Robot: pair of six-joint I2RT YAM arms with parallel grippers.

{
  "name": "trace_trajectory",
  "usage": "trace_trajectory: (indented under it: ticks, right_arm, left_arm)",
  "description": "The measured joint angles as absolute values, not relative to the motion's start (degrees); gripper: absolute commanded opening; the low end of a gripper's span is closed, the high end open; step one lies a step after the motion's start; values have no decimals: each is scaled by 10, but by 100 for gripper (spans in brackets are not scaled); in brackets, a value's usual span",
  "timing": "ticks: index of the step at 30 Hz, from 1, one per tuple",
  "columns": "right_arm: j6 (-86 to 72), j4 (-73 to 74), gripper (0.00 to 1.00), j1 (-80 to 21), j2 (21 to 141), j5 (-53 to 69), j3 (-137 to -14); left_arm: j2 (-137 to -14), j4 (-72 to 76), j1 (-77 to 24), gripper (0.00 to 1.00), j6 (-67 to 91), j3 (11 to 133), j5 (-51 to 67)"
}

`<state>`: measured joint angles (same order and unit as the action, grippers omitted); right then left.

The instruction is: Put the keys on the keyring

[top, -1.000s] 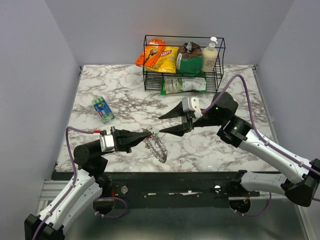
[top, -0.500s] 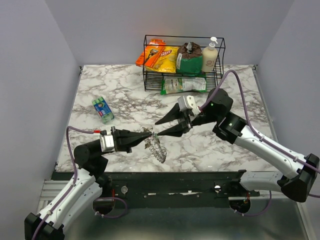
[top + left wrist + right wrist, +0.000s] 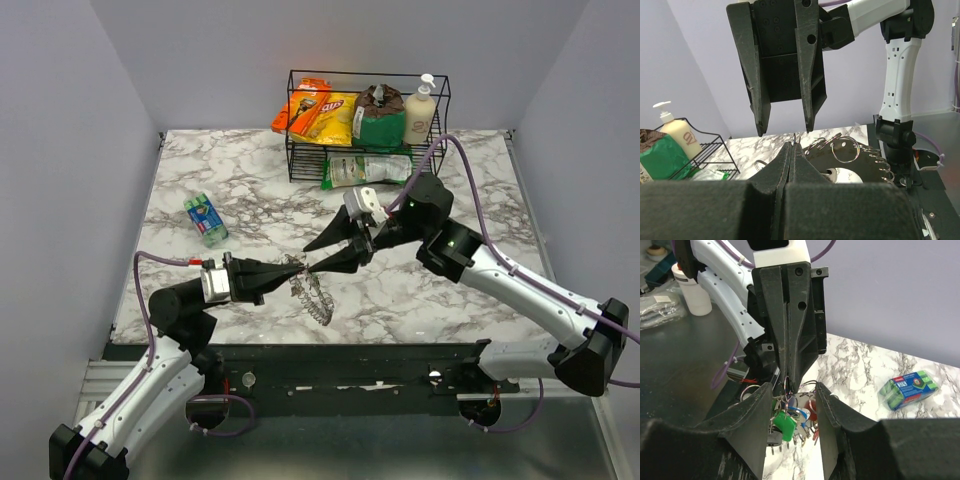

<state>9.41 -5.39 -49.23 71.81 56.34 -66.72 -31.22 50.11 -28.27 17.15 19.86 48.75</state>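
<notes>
At the near middle, left gripper (image 3: 298,268): jaws pressed tight together, pinching a thin wire loop of the keyring; the fingers lie level and point right, high above the table.
Right gripper (image 3: 308,260): jaws partly apart, holding nothing; it points left and down, head-on to the left gripper. In its own wrist view its fingers (image 3: 752,425) stand on either side of the left gripper's tip. I cannot tell whether they touch it.
Keyring (image 3: 314,296): a grey toothed coil, hanging from the pinch and trailing down to the right and nearer. Its low end hangs in the air, well above the marble.
Keys (image 3: 785,426): a small bunch just under the pinch, between the right fingers. A green head is in front, blue and red ones are behind it, and a dark one sits lower left. I cannot tell whether any are on the coil itself.
Left arm (image 3: 150,380): reaches in from the near left corner.
Right arm (image 3: 520,285): reaches in from the near right and bends over the right half.
Table (image 3: 250,190): white marble with grey veins.
Packet (image 3: 205,220): green and blue, lying left of centre, well apart from the grippers.
Rack (image 3: 300,150): black wire, at the far edge, holding snack bags.
Bottle (image 3: 420,110): a cream pump bottle, upright at the rack's right end.
</notes>
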Motion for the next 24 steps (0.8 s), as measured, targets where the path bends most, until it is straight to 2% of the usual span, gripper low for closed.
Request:
trace_trajectory:
  ticks: [6, 13, 16, 17, 20, 24]
  right_arm:
    - [96, -37, 44, -494, 727, 564, -675]
    - [105, -15, 35, -495, 732, 564, -676]
    - [109, -6, 23, -495, 732, 564, -678]
    - [111, -3, 13, -495, 732, 563, -678]
    - [116, 1, 1, -495, 732, 563, -679]
    - [119, 4, 1, -495, 733, 563, -682]
  left_arm:
    - [-313, 501, -283, 0, 170, 199, 488]
    - [-313, 501, -286, 0, 170, 199, 488]
    - [-314, 500, -286, 0, 168, 199, 487]
    - [-314, 500, -286, 0, 168, 199, 488]
    - [-314, 498, -286, 0, 166, 199, 488]
    - [-314, 497, -286, 0, 166, 199, 487]
